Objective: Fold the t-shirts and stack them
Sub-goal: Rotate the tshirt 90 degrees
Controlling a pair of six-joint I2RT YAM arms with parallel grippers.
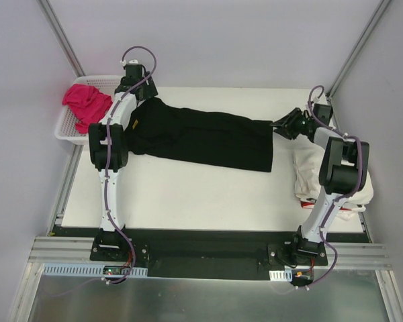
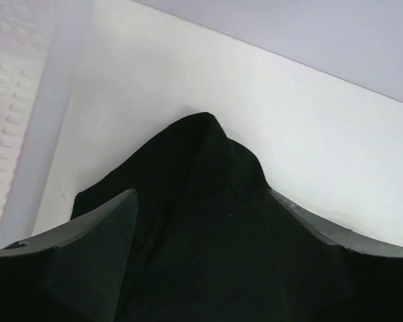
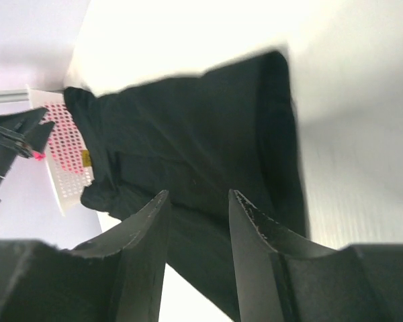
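Left end effector point(image 2: 201, 201) and right end effector point(image 3: 198, 198) stand open over black t-shirt point(image 1: 201, 137).

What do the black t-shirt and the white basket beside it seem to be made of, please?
The black t-shirt looks like soft matte cloth, possibly cotton: it lies limp, with folds and creases. The basket looks like rigid white plastic, smooth: a moulded grid of holes.

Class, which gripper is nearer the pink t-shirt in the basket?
Left. The left gripper hangs beside the pink t-shirt; the right gripper sits at the black t-shirt's opposite end.
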